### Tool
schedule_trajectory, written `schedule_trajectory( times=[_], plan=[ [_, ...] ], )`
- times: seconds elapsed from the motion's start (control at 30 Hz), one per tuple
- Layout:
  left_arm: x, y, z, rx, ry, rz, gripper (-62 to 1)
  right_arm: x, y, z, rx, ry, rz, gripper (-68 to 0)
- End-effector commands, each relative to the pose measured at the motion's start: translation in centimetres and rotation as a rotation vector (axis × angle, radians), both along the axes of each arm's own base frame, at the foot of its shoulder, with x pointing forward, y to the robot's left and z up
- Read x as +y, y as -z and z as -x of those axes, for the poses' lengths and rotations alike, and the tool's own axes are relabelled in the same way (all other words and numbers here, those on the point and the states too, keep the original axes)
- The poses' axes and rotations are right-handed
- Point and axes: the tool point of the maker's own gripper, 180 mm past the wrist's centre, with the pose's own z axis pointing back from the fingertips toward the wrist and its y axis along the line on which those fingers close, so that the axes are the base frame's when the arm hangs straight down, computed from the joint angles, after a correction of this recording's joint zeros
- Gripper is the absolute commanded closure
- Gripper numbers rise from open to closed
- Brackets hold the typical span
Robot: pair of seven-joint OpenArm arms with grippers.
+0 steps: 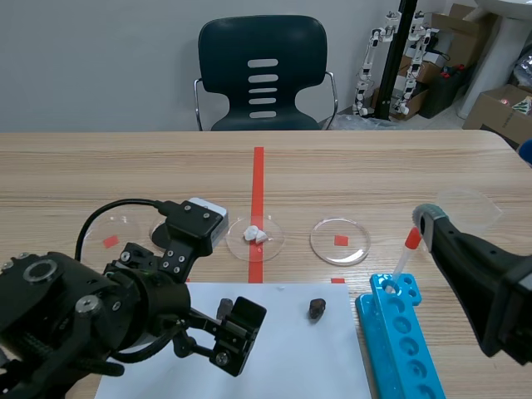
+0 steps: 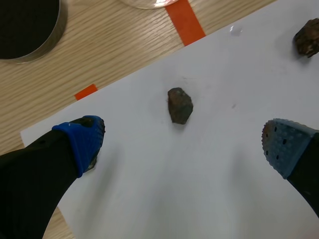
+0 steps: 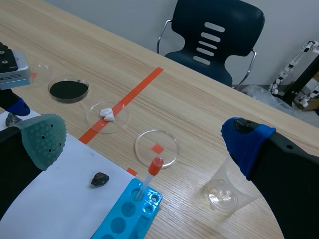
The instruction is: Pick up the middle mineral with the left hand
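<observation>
With my left hand (image 2: pixel 184 144) spread above the middle mineral (image 2: pixel 180 105), I judged it rigid, probably light, pinchable across its width.

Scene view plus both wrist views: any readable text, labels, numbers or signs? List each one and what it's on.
No text can be read in any view.
cardboard boxes behind the table: print on one, too small to read.
white sheet: blank.
blue tube rack: no markings visible.
</observation>
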Motion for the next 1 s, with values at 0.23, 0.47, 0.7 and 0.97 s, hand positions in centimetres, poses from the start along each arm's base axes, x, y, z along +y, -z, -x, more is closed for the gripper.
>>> schedule_trajectory(
  times=[0.23, 0.47, 0.7, 0.97],
  plan=[
    [-1.0, -0.3, -1.4, 0.025, -0.051, -0.024, -62.3, 0.3, -1.2, -0.3, -0.040, -0.008, -0.013, -67.9],
    [-1.4, 1.1, -1.7, 0.083, -0.071, -0.044, -62.3, 0.3, -1.2, -0.3, -0.040, -0.008, -0.013, -67.9],
    [-1.4, 2.5, -1.9, 0.130, -0.076, -0.080, -62.3, 0.3, -1.2, -0.3, -0.040, -0.008, -0.013, -67.9],
    [-2.1, 2.8, -1.9, 0.138, -0.073, -0.084, -61.0, 0.3, -1.2, -0.3, -0.040, -0.008, -0.013, -67.9]
  ],
)
